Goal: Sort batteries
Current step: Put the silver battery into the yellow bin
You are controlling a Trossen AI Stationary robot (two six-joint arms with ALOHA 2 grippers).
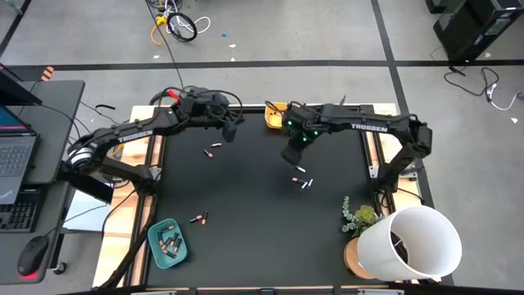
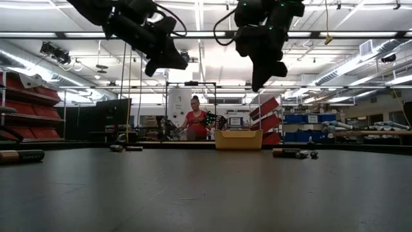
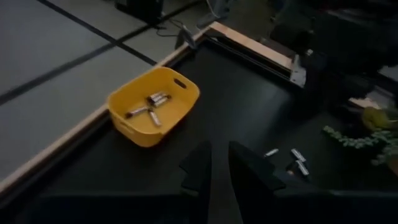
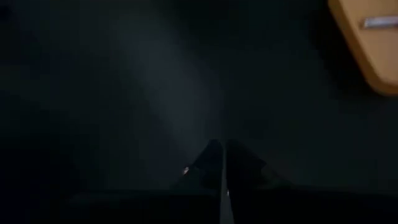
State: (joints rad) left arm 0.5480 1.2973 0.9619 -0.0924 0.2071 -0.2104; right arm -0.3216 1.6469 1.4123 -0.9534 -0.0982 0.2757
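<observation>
From above, small cylindrical batteries (image 1: 304,182) lie scattered on the black bench (image 1: 246,197); others sit in a teal tray (image 1: 168,243).

At bench level, both claws hang high, well apart from the surface.

The left claw (image 3: 214,163) holds a narrow gap, nothing between, near a yellow plastic bin (image 3: 154,113).

The right claw (image 4: 222,160) is pressed together, empty.

overhead looking straight down, low level across table (image 2: 206,193), wrists close, sharing yellow tray (image 3: 155,112)

Black table (image 1: 254,229) (batteries (image 1: 304,183), trays (image 1: 168,244))
</observation>
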